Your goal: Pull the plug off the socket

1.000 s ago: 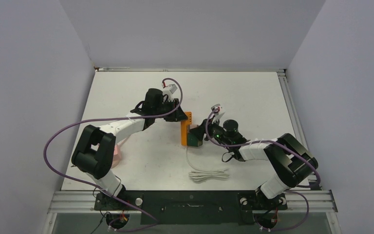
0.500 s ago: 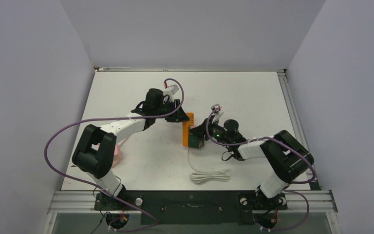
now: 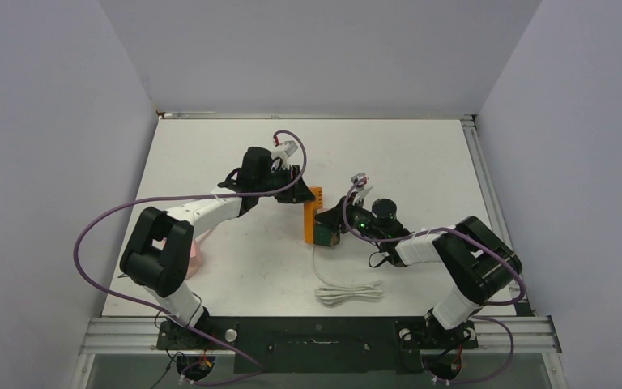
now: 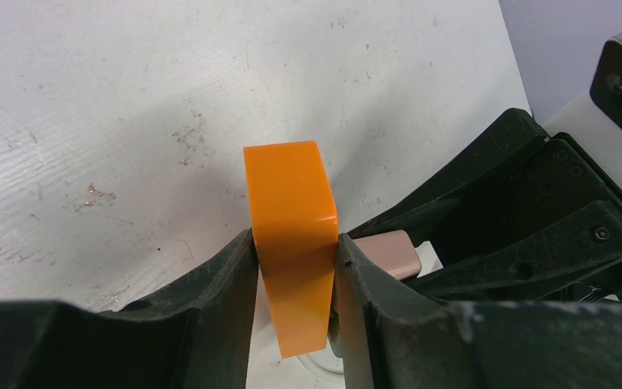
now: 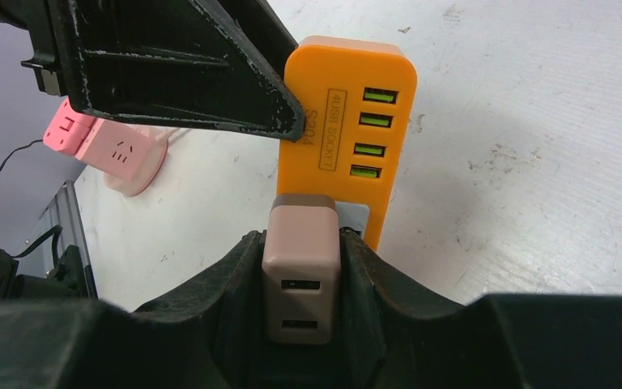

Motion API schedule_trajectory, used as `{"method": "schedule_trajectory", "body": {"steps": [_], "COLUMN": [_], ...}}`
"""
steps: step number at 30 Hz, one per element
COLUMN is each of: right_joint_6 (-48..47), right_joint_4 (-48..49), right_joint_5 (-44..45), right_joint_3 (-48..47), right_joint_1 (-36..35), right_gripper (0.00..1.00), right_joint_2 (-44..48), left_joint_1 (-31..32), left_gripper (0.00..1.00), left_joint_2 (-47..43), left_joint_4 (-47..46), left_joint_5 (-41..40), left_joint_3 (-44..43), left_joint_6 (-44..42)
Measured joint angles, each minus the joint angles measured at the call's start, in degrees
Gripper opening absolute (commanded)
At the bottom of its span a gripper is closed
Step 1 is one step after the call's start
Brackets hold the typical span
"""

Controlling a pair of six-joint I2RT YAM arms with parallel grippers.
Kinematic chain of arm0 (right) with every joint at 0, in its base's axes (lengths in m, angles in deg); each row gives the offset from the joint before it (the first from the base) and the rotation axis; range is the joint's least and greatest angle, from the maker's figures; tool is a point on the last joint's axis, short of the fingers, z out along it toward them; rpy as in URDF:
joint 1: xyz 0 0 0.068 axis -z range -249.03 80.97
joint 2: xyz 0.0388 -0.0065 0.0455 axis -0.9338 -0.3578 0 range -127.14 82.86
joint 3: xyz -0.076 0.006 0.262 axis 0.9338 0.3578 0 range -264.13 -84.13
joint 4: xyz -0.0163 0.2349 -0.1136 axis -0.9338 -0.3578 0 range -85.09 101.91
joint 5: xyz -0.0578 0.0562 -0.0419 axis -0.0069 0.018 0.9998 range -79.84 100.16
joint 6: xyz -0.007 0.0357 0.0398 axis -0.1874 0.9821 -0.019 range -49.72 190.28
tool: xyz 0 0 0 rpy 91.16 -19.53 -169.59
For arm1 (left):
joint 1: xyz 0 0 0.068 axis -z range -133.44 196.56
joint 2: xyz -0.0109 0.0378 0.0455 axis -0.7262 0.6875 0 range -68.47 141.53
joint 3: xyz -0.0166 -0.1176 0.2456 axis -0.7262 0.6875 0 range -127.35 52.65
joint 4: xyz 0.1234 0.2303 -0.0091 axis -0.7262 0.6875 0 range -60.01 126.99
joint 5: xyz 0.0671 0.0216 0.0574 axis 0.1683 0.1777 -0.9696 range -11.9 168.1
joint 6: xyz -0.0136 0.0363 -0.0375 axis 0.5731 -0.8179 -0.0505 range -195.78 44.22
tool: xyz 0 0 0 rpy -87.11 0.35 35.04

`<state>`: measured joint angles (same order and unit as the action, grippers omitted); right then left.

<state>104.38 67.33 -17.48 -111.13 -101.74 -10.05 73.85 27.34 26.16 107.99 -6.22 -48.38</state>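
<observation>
White cable (image 3: 347, 290) lies coiled on table (image 3: 421, 162), nearer than orange socket (image 5: 348, 121). Pink power strip (image 5: 105, 150) sits well left of socket. Right end effector (image 5: 300, 243) clamps beige plug (image 5: 300, 267), seated in socket's near end. Left end effector (image 4: 296, 251) pinches socket's far end, both sides touched.

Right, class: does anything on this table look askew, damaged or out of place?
Nothing is broken or spilled. The orange socket block stands on edge, but only because the left gripper clamps it; the right gripper grips the plug, seated in it. The table is scuffed.
</observation>
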Motion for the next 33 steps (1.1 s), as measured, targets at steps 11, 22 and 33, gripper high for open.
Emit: {"method": "schedule_trajectory", "body": {"steps": [11, 22, 33], "right_joint_6": [0.7, 1.5, 1.8], "right_joint_4": [-1.1, -1.7, -1.7], "right_joint_5": [2.0, 3.4, 3.4], "right_joint_3": [0.0, 0.0, 0.0], "right_joint_1": [0.0, 0.2, 0.5], "right_gripper": [0.05, 0.05, 0.05], "right_joint_2": [0.0, 0.7, 0.8], "left_joint_1": [0.1, 0.4, 0.4], "left_gripper": [0.0, 0.0, 0.0], "left_joint_2": [0.0, 0.0, 0.2], "left_joint_4": [0.2, 1.8, 2.1], "left_joint_5": [-0.8, -3.3, -3.7], "left_joint_3": [0.0, -1.1, -1.4], "left_joint_6": [-0.7, -0.7, -0.6]}}
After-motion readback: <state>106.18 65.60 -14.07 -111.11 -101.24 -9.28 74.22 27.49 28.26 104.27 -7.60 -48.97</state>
